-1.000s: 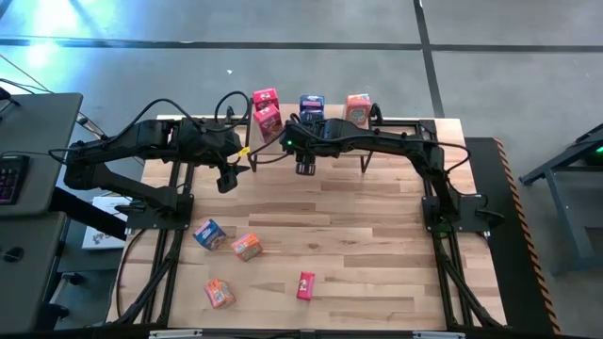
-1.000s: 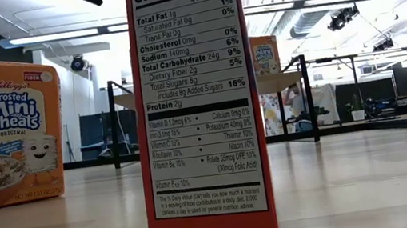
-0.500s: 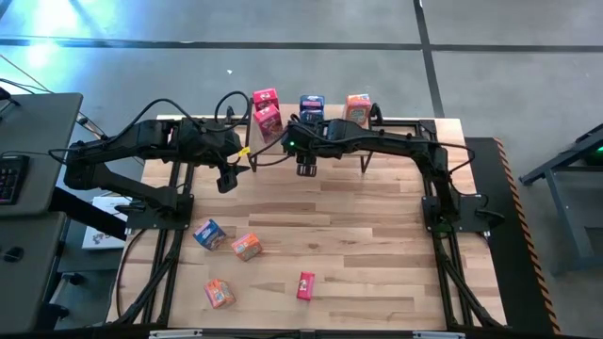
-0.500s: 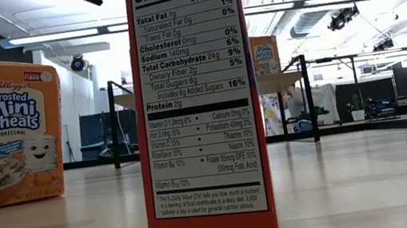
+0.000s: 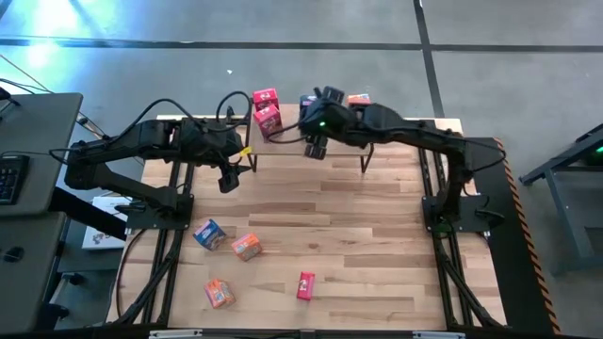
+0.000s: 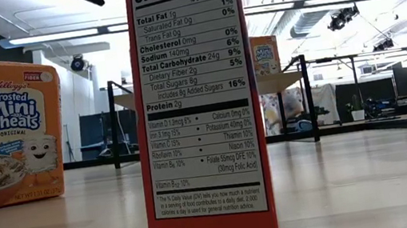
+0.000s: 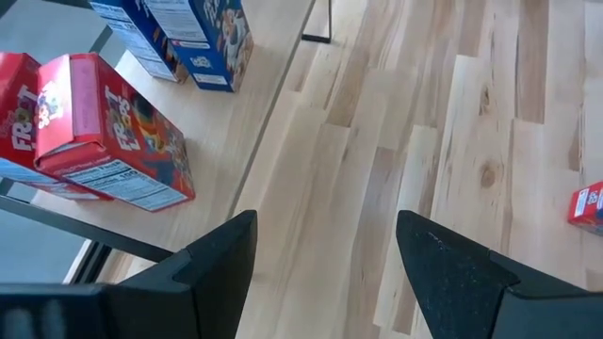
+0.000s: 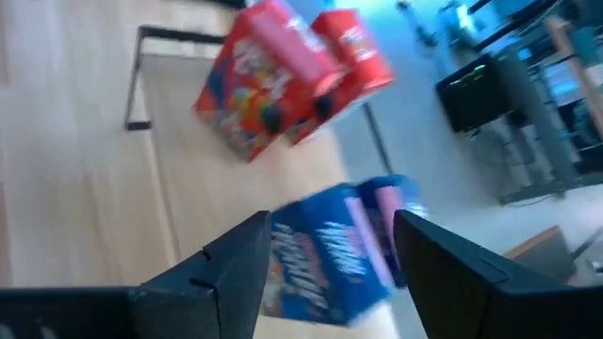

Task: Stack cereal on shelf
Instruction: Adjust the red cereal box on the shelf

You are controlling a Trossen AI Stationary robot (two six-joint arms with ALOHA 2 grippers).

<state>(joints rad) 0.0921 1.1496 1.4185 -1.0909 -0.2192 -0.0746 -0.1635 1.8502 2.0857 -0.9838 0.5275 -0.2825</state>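
Note:
The shelf (image 7: 231,141) stands at the table's far edge. It bears two red cereal boxes (image 5: 267,108), blue ones (image 8: 325,250) and an orange one (image 5: 358,99). Loose on the table stand or lie a blue box (image 5: 209,233), two orange boxes (image 5: 247,247) (image 5: 220,293) and a red box (image 5: 305,284). My right gripper (image 5: 317,146) hovers open, high over the shelf's near side, its fingers framing the blue boxes from a distance. My left gripper (image 5: 226,179) hangs open, left of the shelf, holding nothing.
In the low view the red box's nutrition panel (image 6: 196,107) fills the foreground, with an orange Mini Wheats box (image 6: 2,132) to its left. Bare wooden tabletop (image 5: 377,235) lies between the shelf and the loose boxes. Black frame rails (image 5: 443,245) run along both sides.
My right gripper has risen and drawn back toward the table's far right, from in front of the shelf to high over its near side, tipping up nearer to level. Its fingers stay open. No box has moved.

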